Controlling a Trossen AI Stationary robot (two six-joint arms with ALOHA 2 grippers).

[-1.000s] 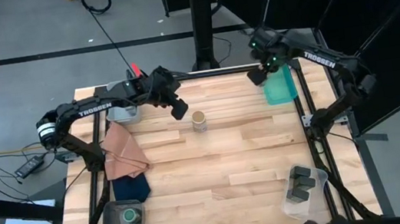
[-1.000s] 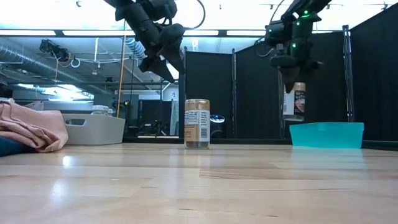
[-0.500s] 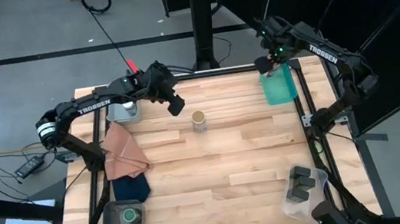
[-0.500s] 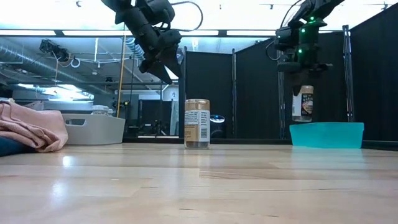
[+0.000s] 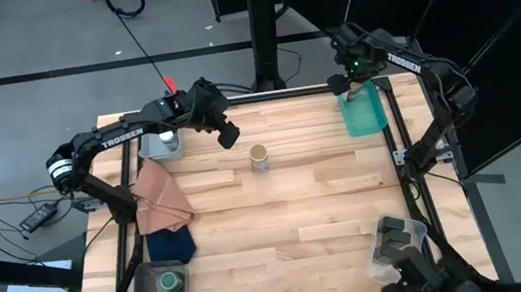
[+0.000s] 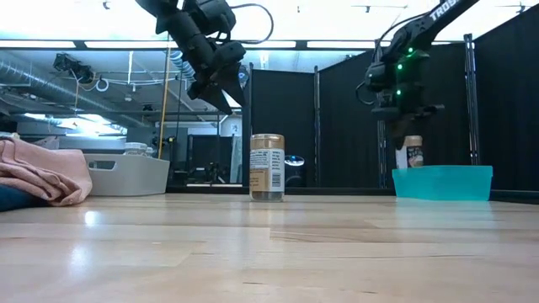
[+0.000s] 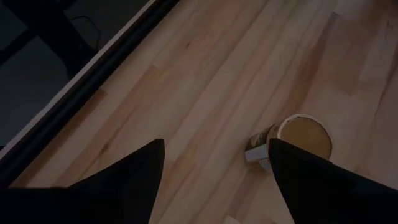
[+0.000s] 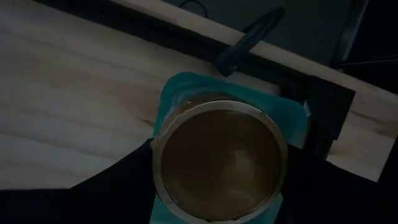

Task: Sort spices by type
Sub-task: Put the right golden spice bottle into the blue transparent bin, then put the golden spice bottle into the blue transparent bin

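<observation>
Right pincer seemingly grips tan-lidded jar.

The left wrist view looks down past two dark fingers, spread apart with bare wood showing between them, onto a table of pale planks running on a slant. A tan-lidded jar stands upright on the planks, seen nearly from above so that its round lid fills most of what shows (a strip of its label peeks out below the lid), and one finger's edge covers part of its side. Beyond the table's dark edge rail lies a dim floor.
</observation>
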